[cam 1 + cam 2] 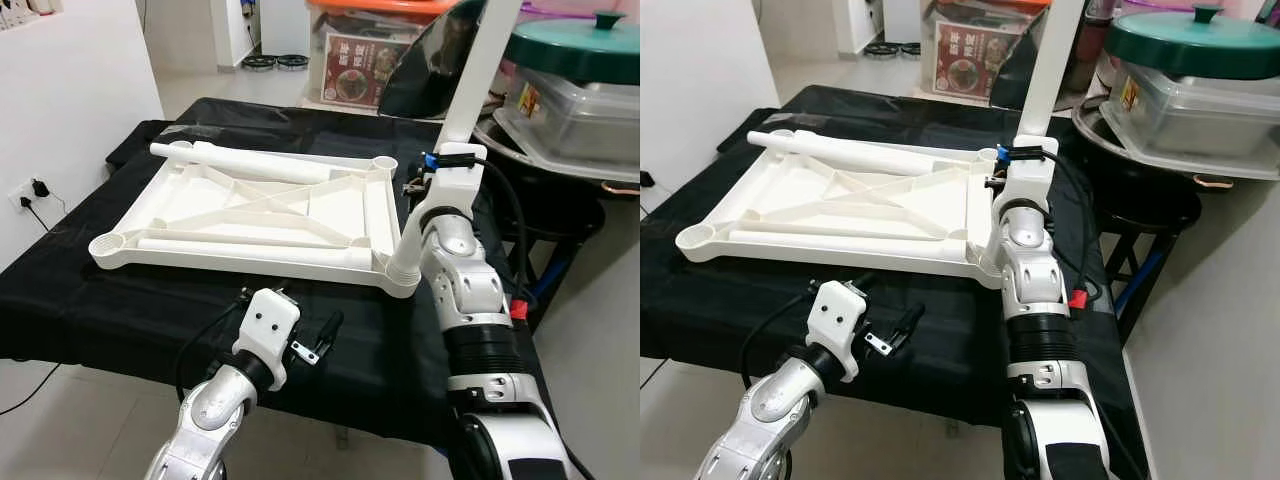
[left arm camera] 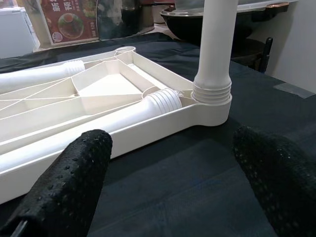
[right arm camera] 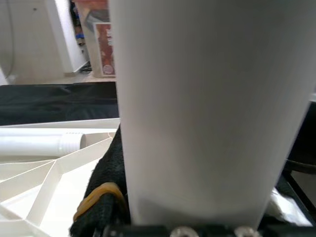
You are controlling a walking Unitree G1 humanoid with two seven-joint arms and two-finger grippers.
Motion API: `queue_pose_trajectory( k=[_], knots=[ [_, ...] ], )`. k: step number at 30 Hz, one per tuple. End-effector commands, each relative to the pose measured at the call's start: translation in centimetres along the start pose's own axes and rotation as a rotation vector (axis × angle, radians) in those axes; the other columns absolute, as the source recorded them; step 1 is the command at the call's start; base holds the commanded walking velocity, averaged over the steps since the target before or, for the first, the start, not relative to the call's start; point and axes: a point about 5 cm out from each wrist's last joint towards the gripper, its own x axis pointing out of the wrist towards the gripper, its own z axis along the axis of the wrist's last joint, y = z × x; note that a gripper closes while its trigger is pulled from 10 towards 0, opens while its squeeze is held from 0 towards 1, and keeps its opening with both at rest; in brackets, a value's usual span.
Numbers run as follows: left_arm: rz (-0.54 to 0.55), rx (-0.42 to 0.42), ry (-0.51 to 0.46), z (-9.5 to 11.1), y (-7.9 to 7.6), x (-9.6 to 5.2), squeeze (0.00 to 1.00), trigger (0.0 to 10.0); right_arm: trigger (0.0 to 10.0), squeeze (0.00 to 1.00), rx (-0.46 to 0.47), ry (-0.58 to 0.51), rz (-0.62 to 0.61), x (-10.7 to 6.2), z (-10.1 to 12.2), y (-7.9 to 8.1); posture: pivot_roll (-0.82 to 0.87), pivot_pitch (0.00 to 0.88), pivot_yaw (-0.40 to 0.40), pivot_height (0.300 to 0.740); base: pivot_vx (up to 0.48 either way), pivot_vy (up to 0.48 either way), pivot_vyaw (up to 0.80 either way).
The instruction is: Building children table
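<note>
My left claw (image 1: 318, 338) hangs spread and empty at the near edge of the table (image 1: 100, 310), my right claw (image 1: 432, 176) grips the one leg (image 1: 470, 80) upright in the tabletop's (image 1: 250, 215) near-right socket, and two legs (image 1: 240, 160) lie unfitted beyond.

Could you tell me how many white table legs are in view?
3. One leg stands upright in the tabletop's near right corner socket, gripped by the right gripper. Two lie loose on the upturned tabletop: one along its far edge, one along its near edge. A fourth may be hidden.
</note>
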Motion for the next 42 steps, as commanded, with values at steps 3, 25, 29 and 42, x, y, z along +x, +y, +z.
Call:
queue_pose_trajectory(
  k=[3, 25, 29, 42],
  knots=[
    [0.004, 0.001, 0.006, -0.2, -0.1, 0.0, 0.0, 10.0, 10.0, 0.0, 0.078, 0.074, 0.005, -0.8, -1.1, 0.9, 0.13, 0.056, -0.071, 0.74, 0.0, 0.0, 0.0],
    [0.005, -0.005, 0.009, -0.3, -0.1, -0.1, 0.0, 10.0, 10.0, 1.0, 0.115, 0.062, 0.573, 0.2, 1.4, 0.5, 0.13, 0.063, -0.073, 0.74, 0.0, 0.0, 0.0],
    [0.004, -0.007, 0.009, -0.3, -0.1, -0.1, 0.0, 10.0, 10.0, 0.0, 0.151, 0.092, 0.758, 0.5, 1.6, -0.9, 0.13, 0.062, -0.072, 0.74, 0.0, 0.0, 0.0],
    [0.0, -0.006, 0.0, 0.0, -0.3, -0.2, 0.0, 10.0, 10.0, 0.0, 0.148, 0.152, 1.163, 1.0, 1.1, -3.4, 0.15, 0.052, -0.081, 0.74, 0.0, 0.0, 0.0]
  ],
)
